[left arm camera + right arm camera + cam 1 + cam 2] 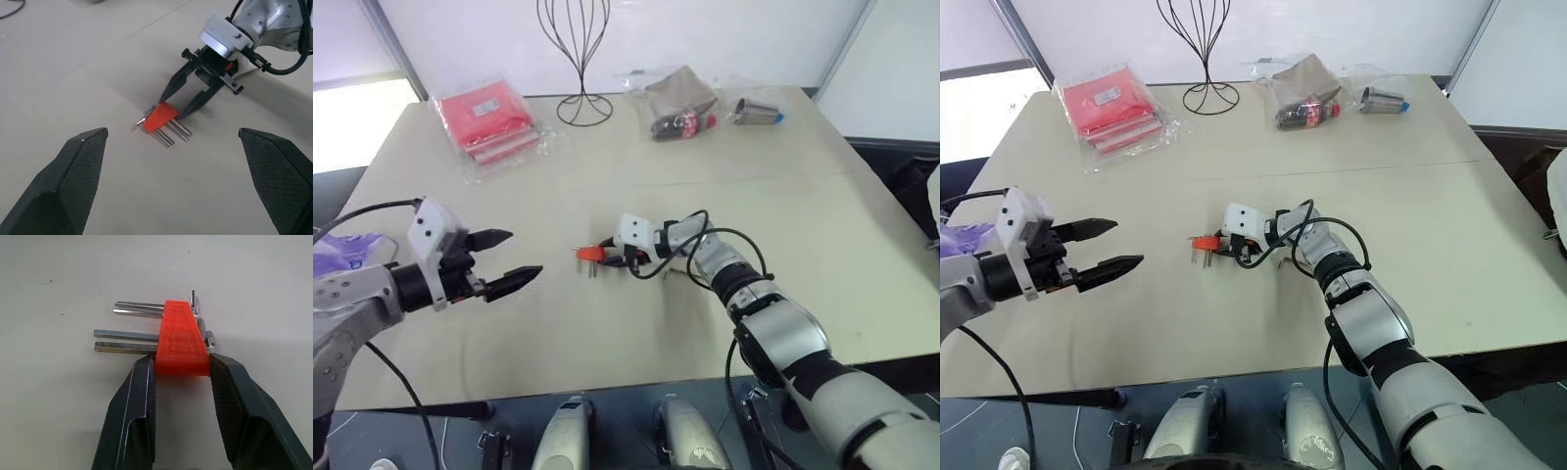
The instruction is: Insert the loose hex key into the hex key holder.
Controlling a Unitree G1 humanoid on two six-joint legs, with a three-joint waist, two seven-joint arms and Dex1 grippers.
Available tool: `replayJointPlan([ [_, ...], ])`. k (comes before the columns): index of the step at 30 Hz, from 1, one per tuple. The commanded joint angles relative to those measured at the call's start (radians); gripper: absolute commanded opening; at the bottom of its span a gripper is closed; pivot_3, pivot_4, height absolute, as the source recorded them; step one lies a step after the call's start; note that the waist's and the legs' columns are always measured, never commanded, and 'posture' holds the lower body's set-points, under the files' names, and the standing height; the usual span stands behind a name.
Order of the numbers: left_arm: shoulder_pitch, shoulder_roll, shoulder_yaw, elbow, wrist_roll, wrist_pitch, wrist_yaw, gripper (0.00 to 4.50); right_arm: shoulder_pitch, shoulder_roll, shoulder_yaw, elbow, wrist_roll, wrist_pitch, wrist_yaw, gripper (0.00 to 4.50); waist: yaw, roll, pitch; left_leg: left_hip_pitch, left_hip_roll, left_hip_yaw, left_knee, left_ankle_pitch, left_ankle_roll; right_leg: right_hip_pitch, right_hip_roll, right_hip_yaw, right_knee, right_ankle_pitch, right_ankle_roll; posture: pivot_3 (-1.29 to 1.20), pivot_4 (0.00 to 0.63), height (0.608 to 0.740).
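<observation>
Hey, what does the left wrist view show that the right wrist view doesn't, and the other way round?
Left wrist view: the open left end effector in front, and the right end effector as a whole, with its cable. Right wrist view: the bent key ends behind the hex key holder, and the fingers pressed against its two sides. Both: the orange holder, its straight keys and the table.

Head stereo pair looks forward and down over the tabletop. Right wrist camera sits close on the hex key holder; left wrist camera views the same holder from farther off.
</observation>
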Motion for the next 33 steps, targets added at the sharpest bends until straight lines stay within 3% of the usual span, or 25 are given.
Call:
replayJointPlan([
  [1,-0.053,-0.011,-0.007,0.024,-0.003,-0.025,0.001,4.50,0.011,-0.074,0.050,-0.065,-0.130,-0.117,-0.196,1.03,0.003,0.000,0.000,0.000,0.000,0.000,0.000,0.000,0.000,0.000,0.000,0.000,0.000,0.000,0.000,0.00,0.150,0.740],
  [7,-0.201,-0.054,-0.126,0.163,0.027,-0.055,-0.049,4.50,0.069,-0.229,0.082,-0.374,-0.367,-0.326,-0.607,1.03,0.010,0.000,0.000,-0.007,-0.002,-0.001,0.000,0.001,-0.002,-0.007,-0.001,0.000,0.000,0.000,0.000,0.00,0.150,0.740],
  [10,-0.299,-0.080,-0.192,0.246,0.048,-0.077,-0.089,4.50,0.127,-0.302,0.067,-0.567,-0.454,-0.372,-0.721,1.03,0.004,-0.001,0.000,-0.009,-0.002,0.000,-0.003,0.001,-0.002,-0.010,0.000,0.000,0.000,0.000,0.000,0.00,0.150,0.740],
  [15,-0.477,-0.152,-0.267,0.397,0.061,-0.084,-0.145,4.50,0.212,-0.379,0.016,-0.858,-0.507,-0.387,-0.792,1.03,-0.001,-0.001,0.000,-0.009,-0.001,0.001,-0.003,0.001,-0.002,-0.011,0.003,0.000,0.001,0.000,0.000,0.00,0.150,0.740],
  [19,-0.570,-0.188,-0.320,0.464,0.075,-0.089,-0.204,4.50,0.235,-0.403,-0.013,-0.979,-0.516,-0.368,-0.808,1.03,0.001,-0.001,0.001,-0.009,-0.001,0.001,-0.002,0.001,-0.002,-0.011,0.003,0.001,0.002,0.000,0.000,0.00,0.150,0.740],
  [33,-0.692,-0.269,-0.335,0.487,0.052,-0.026,-0.263,4.50,0.227,-0.407,-0.007,-1.020,-0.517,-0.337,-0.805,1.03,0.001,-0.001,0.001,-0.009,-0.001,0.001,-0.001,0.002,-0.001,-0.010,0.003,0.001,0.002,0.000,0.000,0.00,0.150,0.740],
])
